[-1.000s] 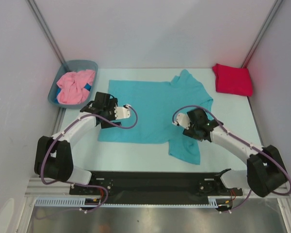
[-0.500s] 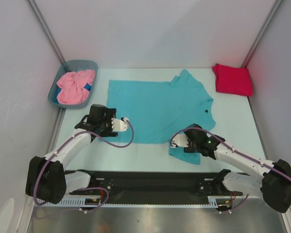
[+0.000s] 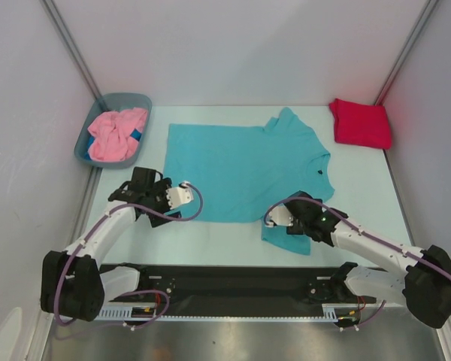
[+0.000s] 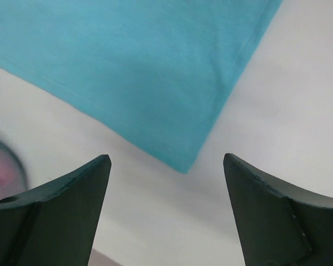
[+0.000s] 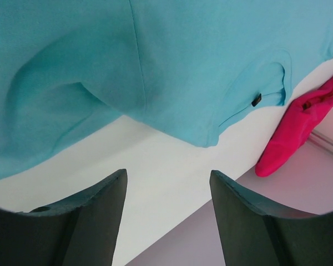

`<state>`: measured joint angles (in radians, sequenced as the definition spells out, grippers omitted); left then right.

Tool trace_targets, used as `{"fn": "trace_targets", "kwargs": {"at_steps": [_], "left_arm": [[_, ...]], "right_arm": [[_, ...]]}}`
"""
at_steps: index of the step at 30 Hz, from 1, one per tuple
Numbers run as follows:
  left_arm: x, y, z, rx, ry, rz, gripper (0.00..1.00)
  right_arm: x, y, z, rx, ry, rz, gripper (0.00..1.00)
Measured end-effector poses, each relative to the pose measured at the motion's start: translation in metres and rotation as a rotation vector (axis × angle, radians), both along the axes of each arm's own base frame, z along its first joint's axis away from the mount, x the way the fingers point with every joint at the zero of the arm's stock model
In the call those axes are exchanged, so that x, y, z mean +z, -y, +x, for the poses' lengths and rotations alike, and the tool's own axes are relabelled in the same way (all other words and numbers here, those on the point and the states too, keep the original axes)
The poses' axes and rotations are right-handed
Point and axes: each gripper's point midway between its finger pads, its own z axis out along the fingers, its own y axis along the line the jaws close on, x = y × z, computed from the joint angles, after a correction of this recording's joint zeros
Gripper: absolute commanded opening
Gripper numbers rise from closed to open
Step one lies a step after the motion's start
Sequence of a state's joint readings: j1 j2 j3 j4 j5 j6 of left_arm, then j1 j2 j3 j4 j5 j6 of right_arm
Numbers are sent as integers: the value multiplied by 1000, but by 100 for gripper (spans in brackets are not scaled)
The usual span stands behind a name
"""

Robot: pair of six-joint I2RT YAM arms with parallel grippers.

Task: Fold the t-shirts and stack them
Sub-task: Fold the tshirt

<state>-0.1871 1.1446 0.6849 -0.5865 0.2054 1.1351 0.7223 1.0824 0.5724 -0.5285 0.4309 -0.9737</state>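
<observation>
L gripper [image 4: 166,163] & R gripper [image 5: 167,176] both hovered w/ fingers spread wide by near edge of turquoise tee [image 3: 240,162].

left gripper [image 4: 166,166]: jaws wide apart | right gripper [image 5: 166,180]: jaws apart | both arms extended low, forward

turquoise shirt [image 3: 240,169]: spread flat, hem toward the tub [image 3: 126,96], collar away from it, near sleeve rumpled, lying just right of the tub | red shirt [image 3: 359,122]: folded into a compact block, well apart from the tub, far right | pink shirt [image 3: 114,135]: crumpled in a heap inside the tub
</observation>
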Motion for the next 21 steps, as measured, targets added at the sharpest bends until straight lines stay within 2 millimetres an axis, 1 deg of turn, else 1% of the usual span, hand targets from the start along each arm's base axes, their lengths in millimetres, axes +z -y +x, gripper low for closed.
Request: {"fn": "trace_targets", "kwargs": {"at_steps": [2, 5, 10, 15, 18, 21], "left_arm": [[-3, 0, -7, 84, -58, -44, 86], [-10, -5, -12, 204, -131, -84, 85], [-29, -24, -23, 439, -253, -129, 81], [-41, -34, -28, 577, -340, -154, 76], [-40, -39, -28, 635, -367, -174, 76], [-33, -39, -21, 687, -375, -211, 72]], "right_arm": [[1, 0, 1, -2, 1, -4, 67], [4, -2, 5, -4, 7, -6, 67], [6, -5, 11, -2, 21, 0, 68], [6, -7, 14, 1, 26, 0, 68], [7, -7, 15, 3, 29, -1, 68], [7, -8, 17, 5, 34, 0, 68]]}}
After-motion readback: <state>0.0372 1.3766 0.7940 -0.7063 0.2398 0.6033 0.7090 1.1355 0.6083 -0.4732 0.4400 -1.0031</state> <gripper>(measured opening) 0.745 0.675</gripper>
